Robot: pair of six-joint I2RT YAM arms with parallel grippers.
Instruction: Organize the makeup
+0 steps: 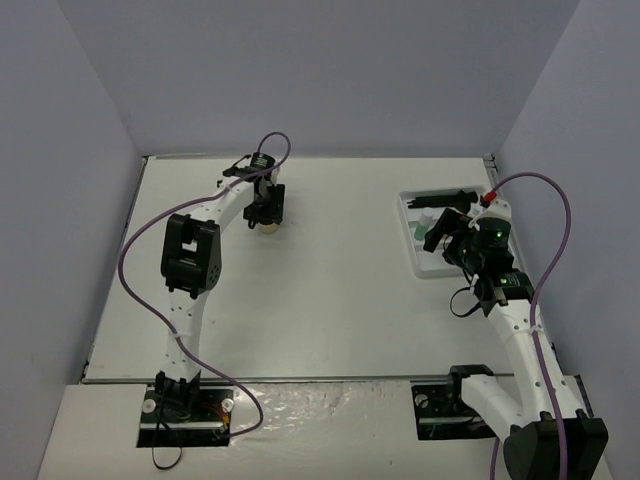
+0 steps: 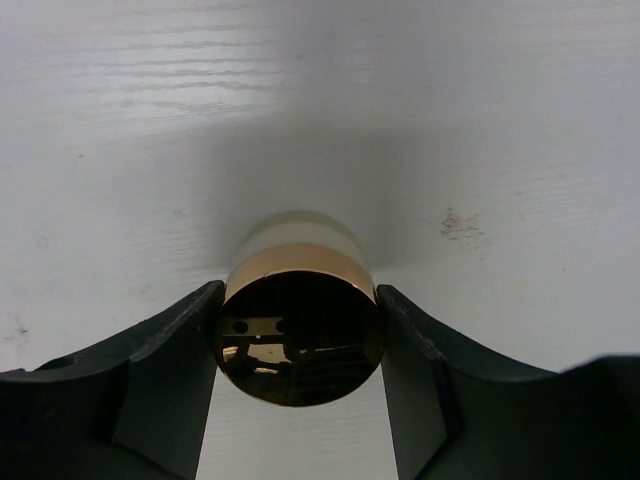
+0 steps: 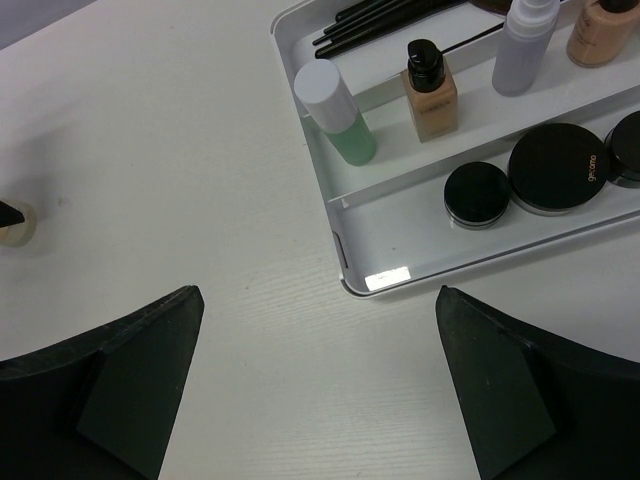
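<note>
A tan jar with a dark glossy lid stands on the white table at the back left. My left gripper is shut on it, with one finger pressed against each side. My right gripper stands open over bare table, just in front of the front left corner of the white tray, and holds nothing. In the tray are thin black brushes, a green bottle, a tan bottle, a clear-grey bottle, a second tan bottle and black jars.
The tray sits at the table's right side, near the right wall. In the right wrist view the tan jar shows far to the left. Grey walls close in the table at the back and on both sides.
</note>
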